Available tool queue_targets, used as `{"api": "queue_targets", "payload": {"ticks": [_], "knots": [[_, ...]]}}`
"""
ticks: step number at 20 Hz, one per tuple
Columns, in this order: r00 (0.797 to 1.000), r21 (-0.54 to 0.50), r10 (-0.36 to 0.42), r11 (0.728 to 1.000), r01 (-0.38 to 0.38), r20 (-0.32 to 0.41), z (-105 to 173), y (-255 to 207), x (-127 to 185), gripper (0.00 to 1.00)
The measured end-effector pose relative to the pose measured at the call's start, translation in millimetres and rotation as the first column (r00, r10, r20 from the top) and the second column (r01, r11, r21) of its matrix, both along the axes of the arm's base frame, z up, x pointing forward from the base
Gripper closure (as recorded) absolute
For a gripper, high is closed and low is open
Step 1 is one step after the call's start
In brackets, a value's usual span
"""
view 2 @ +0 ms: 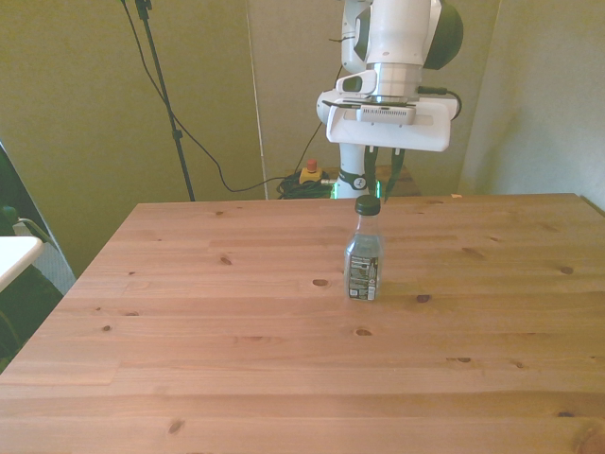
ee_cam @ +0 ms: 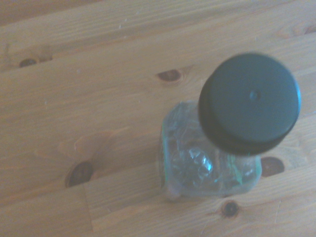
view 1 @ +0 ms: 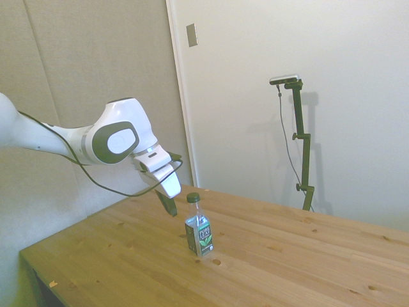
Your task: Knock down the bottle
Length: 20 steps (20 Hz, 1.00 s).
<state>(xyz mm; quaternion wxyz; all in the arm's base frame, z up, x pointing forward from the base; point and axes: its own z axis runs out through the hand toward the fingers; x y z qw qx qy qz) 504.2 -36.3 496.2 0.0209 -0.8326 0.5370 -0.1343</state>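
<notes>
Looking across the wooden table (view 1: 307,256), we see the white arm (view 1: 118,137) reaching in from the side view's left, tilted downward. Its gripper (view 1: 171,208) hangs above the tabletop, just left of the bottle's cap and apart from it; we cannot tell how its fingers are set. Our bottle (view 1: 199,227) stands upright near the table's middle, dark green cap (ee_cam: 249,101) on.

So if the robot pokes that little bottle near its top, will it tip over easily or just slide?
The small clear plastic bottle with the dark green cap stands upright, tall over a narrow base, so it probably tips rather than slides. It looks nearly empty in the wrist view, so likely light. On the smooth wooden table it may skid a little first. The end effector hangs beside its cap.
</notes>
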Motion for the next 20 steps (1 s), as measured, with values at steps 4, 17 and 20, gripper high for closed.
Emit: {"api": "queue_targets", "payload": {"ticks": [4, 17, 20], "knots": [[0.999, -0.001, -0.046, 0.999, 0.046, 0.017, 5, -18, 34, 1.00], [0.980, 0.008, -0.127, 0.992, 0.128, 0.152, -5, -52, 148, 1.00], [0.974, 0.006, -0.134, 0.991, 0.135, 0.183, -9, -59, 161, 1.00]]}}
